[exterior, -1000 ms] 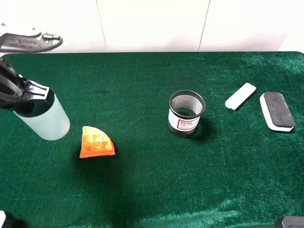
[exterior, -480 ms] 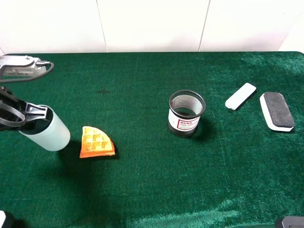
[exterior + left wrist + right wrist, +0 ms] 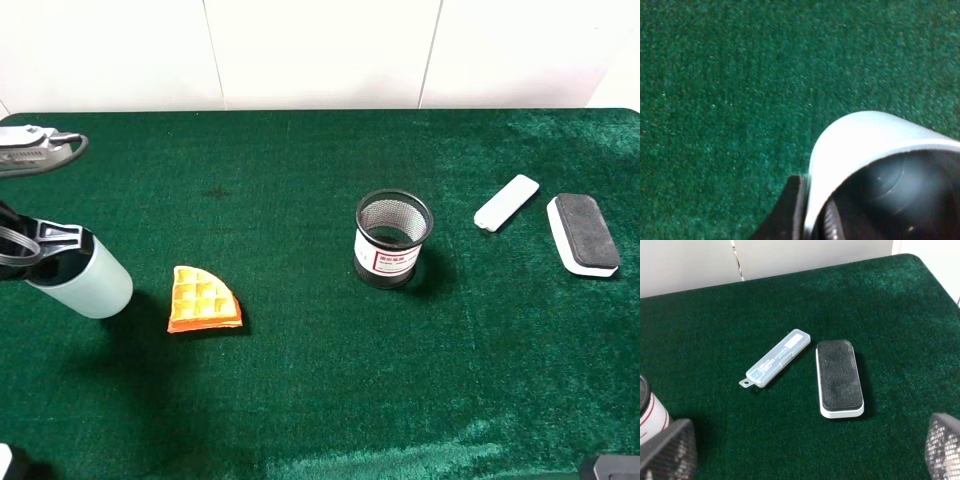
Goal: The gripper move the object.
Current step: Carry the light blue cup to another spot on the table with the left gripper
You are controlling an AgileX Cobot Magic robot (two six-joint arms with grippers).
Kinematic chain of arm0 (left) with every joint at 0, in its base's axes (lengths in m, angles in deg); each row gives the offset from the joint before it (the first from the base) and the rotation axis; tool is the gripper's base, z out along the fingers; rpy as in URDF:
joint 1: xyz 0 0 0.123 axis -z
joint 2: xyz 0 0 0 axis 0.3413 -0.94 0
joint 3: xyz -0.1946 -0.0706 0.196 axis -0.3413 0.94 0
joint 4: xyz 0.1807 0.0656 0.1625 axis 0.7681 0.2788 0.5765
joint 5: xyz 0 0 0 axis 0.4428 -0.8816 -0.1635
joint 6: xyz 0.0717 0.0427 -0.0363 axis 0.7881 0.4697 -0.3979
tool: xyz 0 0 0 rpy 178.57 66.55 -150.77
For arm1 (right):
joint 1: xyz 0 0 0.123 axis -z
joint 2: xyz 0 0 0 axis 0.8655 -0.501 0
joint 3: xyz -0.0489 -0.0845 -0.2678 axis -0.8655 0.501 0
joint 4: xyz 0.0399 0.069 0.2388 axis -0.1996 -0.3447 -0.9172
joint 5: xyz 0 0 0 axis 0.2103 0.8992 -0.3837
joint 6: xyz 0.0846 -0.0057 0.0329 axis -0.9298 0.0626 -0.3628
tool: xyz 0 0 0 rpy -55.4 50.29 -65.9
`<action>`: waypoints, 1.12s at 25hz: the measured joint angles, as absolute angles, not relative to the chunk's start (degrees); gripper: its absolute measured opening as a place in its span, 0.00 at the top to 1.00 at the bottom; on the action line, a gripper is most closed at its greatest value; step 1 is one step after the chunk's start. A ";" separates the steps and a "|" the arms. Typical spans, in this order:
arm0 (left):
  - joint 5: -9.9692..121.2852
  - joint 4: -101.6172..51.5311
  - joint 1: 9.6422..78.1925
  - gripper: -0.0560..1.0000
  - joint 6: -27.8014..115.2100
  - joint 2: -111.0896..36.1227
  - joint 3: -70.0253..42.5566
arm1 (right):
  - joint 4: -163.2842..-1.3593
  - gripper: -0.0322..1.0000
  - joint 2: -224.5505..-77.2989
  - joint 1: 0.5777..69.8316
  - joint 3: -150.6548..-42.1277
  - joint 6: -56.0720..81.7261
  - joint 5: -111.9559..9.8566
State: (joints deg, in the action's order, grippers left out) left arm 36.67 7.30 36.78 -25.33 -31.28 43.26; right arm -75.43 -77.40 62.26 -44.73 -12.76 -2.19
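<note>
The pale blue-green plastic cup (image 3: 88, 285) is at the far left of the green table, tilted with its mouth toward the left edge. My left gripper (image 3: 48, 254) is shut on the cup's rim. In the left wrist view the cup (image 3: 865, 137) fills the lower right, with one black finger (image 3: 791, 207) outside its wall and the gripper (image 3: 811, 220) pinching that wall. I cannot tell whether the cup's base touches the cloth. My right gripper (image 3: 802, 452) is open and empty, its fingertips (image 3: 665, 450) wide apart, far from the cup.
An orange waffle-shaped piece (image 3: 203, 299) lies just right of the cup. A black mesh pen holder (image 3: 392, 238) stands mid-table. A clear plastic case (image 3: 506, 202) and a board eraser (image 3: 584, 233) lie at the right. The table's left edge is close to the cup.
My left gripper has carried the cup further left and slightly toward the front, away from the orange piece. The cup now tilts more. Everything else is unmoved.
</note>
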 joint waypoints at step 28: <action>43.32 7.53 31.12 0.53 -29.01 -31.28 47.84 | -75.43 0.30 -77.40 62.26 -44.73 -12.76 -2.13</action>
State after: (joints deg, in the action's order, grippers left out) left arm 43.32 7.53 31.12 -29.01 -31.28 47.84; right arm -75.43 -77.40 62.26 -44.73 -12.76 -2.13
